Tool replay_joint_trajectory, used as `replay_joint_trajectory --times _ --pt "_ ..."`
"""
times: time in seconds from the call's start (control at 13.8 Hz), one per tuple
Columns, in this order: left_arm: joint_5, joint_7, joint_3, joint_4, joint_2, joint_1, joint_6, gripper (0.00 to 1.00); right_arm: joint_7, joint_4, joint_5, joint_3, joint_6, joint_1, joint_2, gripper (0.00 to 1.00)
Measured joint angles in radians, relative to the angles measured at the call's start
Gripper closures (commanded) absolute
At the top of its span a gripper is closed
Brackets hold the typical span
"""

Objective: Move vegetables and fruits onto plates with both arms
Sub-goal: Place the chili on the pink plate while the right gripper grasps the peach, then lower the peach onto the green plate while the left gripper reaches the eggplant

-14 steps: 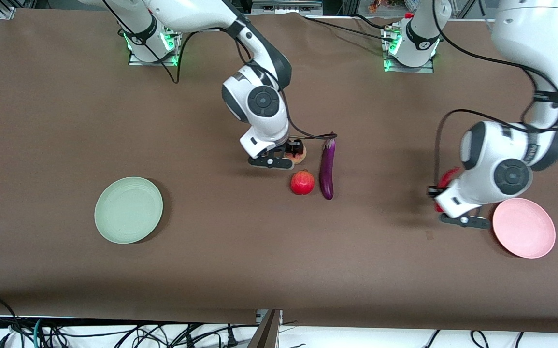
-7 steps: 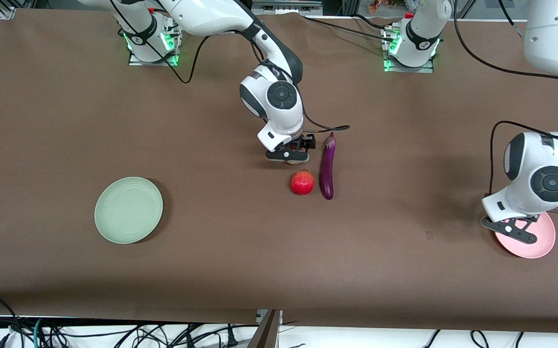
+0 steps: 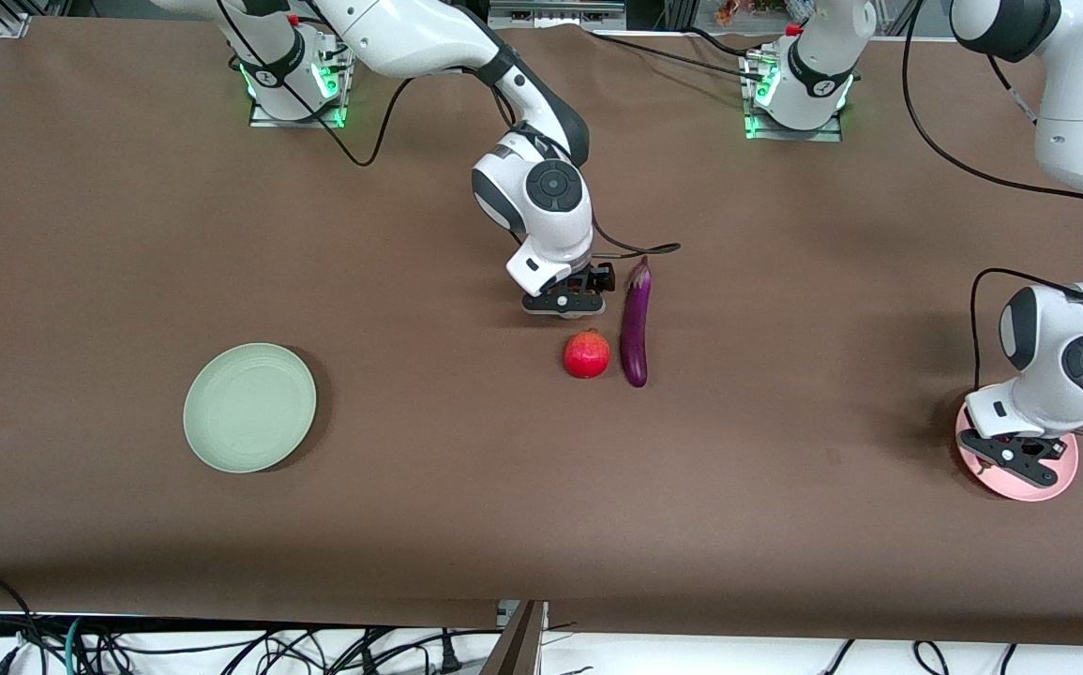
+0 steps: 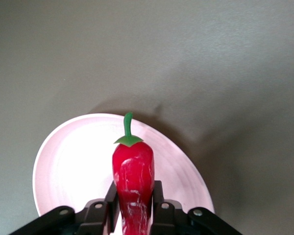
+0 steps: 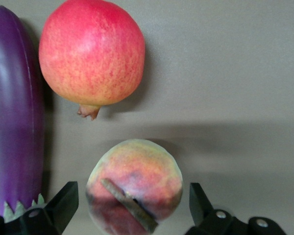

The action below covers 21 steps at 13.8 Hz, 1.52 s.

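Note:
My left gripper (image 3: 1017, 451) is shut on the red chili pepper (image 4: 133, 178) and holds it just above the pink plate (image 3: 1057, 476), green stem pointing away from the fingers. The plate also shows in the left wrist view (image 4: 73, 166). My right gripper (image 3: 564, 303) is open and low over the peach (image 5: 134, 183), one finger on each side and neither touching it. The front view hides the peach under the hand. The pomegranate (image 3: 587, 354) and the purple eggplant (image 3: 635, 323) lie side by side just nearer the camera. The green plate (image 3: 249, 407) has nothing on it.
In the right wrist view the pomegranate (image 5: 92, 54) lies close to the peach, and the eggplant (image 5: 14, 107) runs right beside one finger (image 5: 63, 200). Brown cloth covers the table (image 3: 466, 487).
My left arm has carried the chili from beside the pink plate to over it and lowered. My right gripper has shifted a little toward the eggplant, over the peach.

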Motion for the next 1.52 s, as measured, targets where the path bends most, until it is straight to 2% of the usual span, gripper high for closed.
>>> replay_joint_trajectory --times 0.22,0.29,0.36,0.43,0.51,0.58,0.72,0.87,1.01,1.3,1.52 --pt "0.000 0.008 0.000 0.015 0.018 0.018 0.022 0.00 0.000 0.000 -0.019 0.000 0.004 0.008 0.012 0.00" --pt "0.000 0.009 -0.001 0.020 0.018 0.018 0.025 0.00 0.000 0.000 -0.022 0.000 0.004 0.010 0.015 0.03" --pt "0.000 0.010 -0.005 0.027 0.018 0.018 0.025 0.00 0.004 0.000 -0.022 -0.001 0.004 0.011 0.017 0.21" --pt "0.000 0.010 -0.013 0.034 0.016 0.018 0.022 0.00 0.012 0.000 -0.024 -0.001 0.005 0.013 0.017 0.46" --pt "0.000 0.010 -0.024 0.040 0.012 0.018 0.009 0.00 0.017 0.000 -0.026 -0.001 0.007 0.015 0.018 0.62" --pt "0.000 0.010 -0.037 0.044 0.005 0.018 -0.017 0.00 0.019 0.000 -0.029 -0.001 0.010 0.016 0.016 0.72" --pt "0.000 0.010 -0.068 0.052 -0.020 0.018 -0.096 0.00 0.020 0.001 -0.031 -0.003 0.015 0.016 0.016 0.73" --pt "0.000 0.008 -0.125 0.061 -0.065 0.018 -0.236 0.00 0.018 0.009 -0.037 -0.013 0.011 0.016 0.013 0.73" --pt "-0.019 -0.019 -0.195 0.065 -0.124 0.016 -0.384 0.00 -0.029 0.030 -0.039 -0.049 -0.071 0.015 -0.019 0.73" --pt "-0.197 -0.153 -0.301 0.064 -0.202 0.015 -0.641 0.00 -0.306 0.040 -0.038 -0.157 -0.320 -0.049 -0.148 0.73" --pt "-0.346 -0.341 -0.389 0.035 -0.208 0.013 -0.694 0.00 -0.571 0.031 -0.038 -0.204 -0.351 -0.205 -0.168 0.73"
